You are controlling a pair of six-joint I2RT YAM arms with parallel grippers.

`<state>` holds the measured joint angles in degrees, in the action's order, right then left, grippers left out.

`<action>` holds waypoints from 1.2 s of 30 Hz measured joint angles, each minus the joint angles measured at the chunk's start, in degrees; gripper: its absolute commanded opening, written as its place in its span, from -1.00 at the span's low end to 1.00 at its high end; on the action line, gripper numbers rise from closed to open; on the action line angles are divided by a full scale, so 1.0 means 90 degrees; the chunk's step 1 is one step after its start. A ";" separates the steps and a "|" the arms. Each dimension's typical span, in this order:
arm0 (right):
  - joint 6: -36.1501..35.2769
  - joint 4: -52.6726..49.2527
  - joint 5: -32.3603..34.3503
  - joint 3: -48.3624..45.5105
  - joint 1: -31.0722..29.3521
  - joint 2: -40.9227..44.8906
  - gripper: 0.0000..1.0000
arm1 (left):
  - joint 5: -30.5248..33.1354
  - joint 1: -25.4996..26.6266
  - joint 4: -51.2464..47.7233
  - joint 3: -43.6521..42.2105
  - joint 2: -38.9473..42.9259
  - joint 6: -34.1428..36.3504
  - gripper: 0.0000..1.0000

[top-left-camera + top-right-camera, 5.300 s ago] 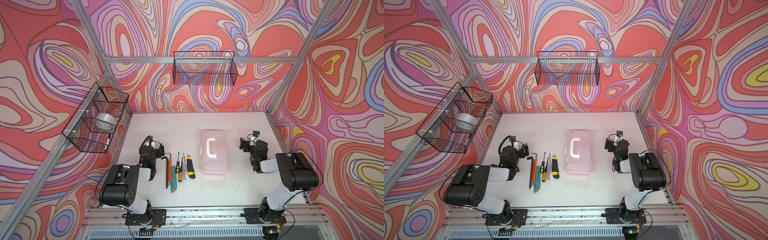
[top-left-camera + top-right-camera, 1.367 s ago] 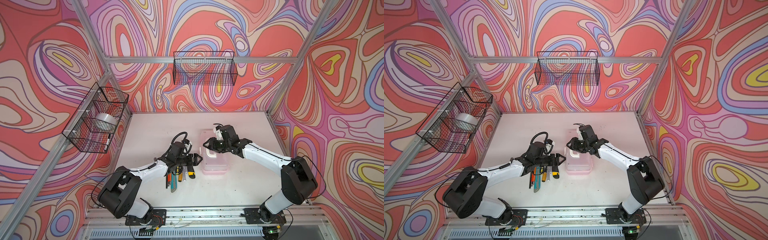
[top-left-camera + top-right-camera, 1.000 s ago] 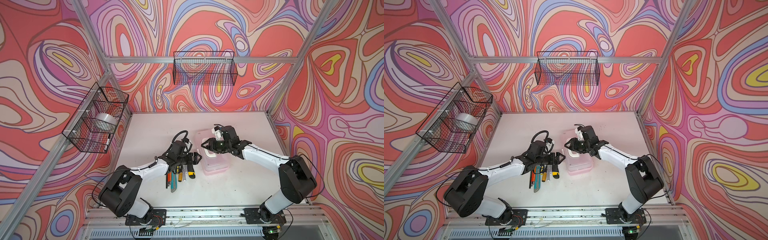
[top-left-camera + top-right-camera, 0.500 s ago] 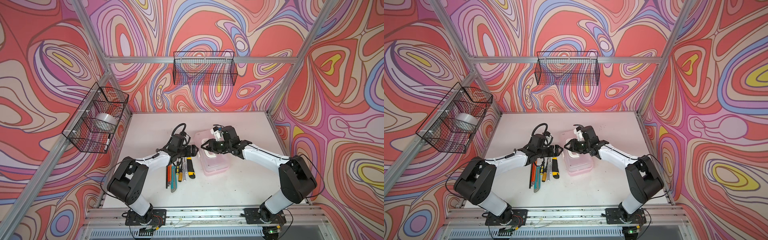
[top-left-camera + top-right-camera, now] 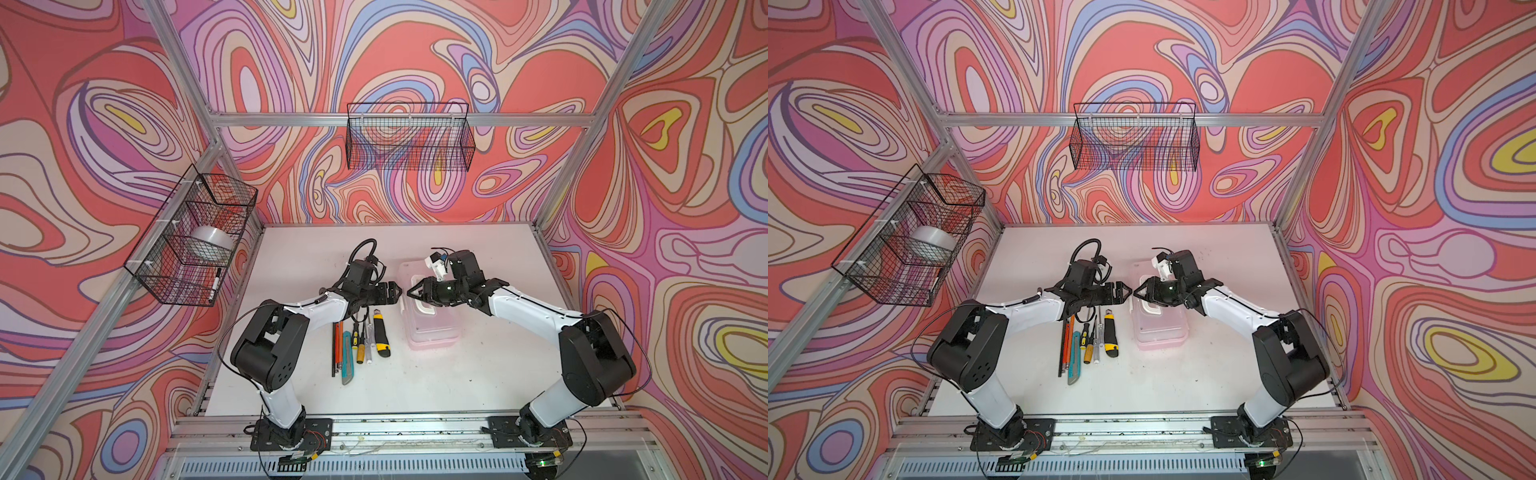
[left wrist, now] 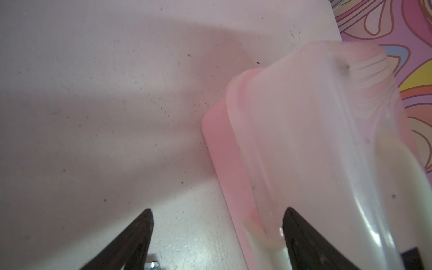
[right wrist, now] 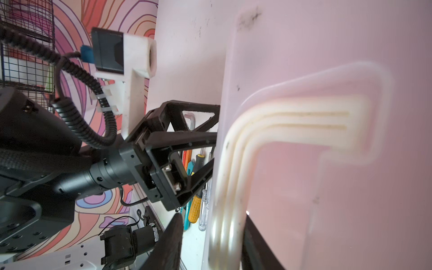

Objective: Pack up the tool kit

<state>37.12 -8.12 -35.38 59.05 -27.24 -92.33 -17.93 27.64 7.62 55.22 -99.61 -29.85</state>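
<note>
Two black robot grippers face each other, tips close together, above the left long side of a rectangular pale-pink plastic case (image 5: 432, 328). The case lies near the middle of the white table (image 5: 478, 374), with its translucent lid (image 5: 436, 320) on and its long sides running from the front edge to the rear.

The left gripper (image 5: 395, 291) has its jaws spread wide. In the left wrist view one finger is over bare table and the other is at the lid's edge.

The right gripper (image 5: 412, 291) reaches across the lid, its jaws partly apart on either side of one bar of the white handle (image 7: 236, 163). Whether they actually pinch it cannot be told.

Just beside the case, toward the table's left edge, a row of tools lies parallel:
- a yellow-and-black utility knife (image 5: 380, 332)
- small screwdrivers (image 5: 355, 347)
- a teal knife (image 5: 347, 357)
- orange and black hex keys (image 5: 338, 340)

One black wire basket (image 5: 409, 141) hangs on the rear wall. Another on the left wall holds a silvery roll of tape (image 5: 210, 240).
</note>
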 measured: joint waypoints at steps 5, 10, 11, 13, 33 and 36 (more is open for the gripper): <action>0.0044 0.0189 -0.0279 -0.0136 0.0182 -0.0044 -0.59 | -0.0007 0.0000 -0.0070 0.0117 -0.0002 0.0090 0.76; 0.0206 0.0233 -0.0481 -0.0192 0.0299 -0.0095 -0.82 | -0.0085 0.0000 -0.0070 0.0155 -0.0002 0.0146 0.76; 0.0236 0.0240 -0.0508 -0.0199 0.0318 -0.0095 -1.00 | -0.0109 0.0000 -0.0070 0.0155 -0.0002 0.0146 0.76; 0.0267 0.0253 -0.0554 -0.0204 0.0359 -0.0095 -1.00 | -0.0187 -0.0012 -0.0063 0.0155 0.0000 0.0138 0.76; 0.2166 0.3274 -0.2429 -0.1372 0.1664 -0.0073 -1.00 | -0.1353 -0.0136 0.0670 -0.0993 0.1297 -0.0610 0.74; 0.2586 0.4002 -0.2761 -0.1496 0.1834 -0.0240 -1.00 | -0.1569 -0.0136 0.1039 -0.1154 0.1343 -0.0923 0.72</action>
<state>60.40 27.90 -60.23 45.58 -10.74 -94.50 -32.05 26.41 16.97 44.84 -87.53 -38.15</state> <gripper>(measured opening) 0.180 0.869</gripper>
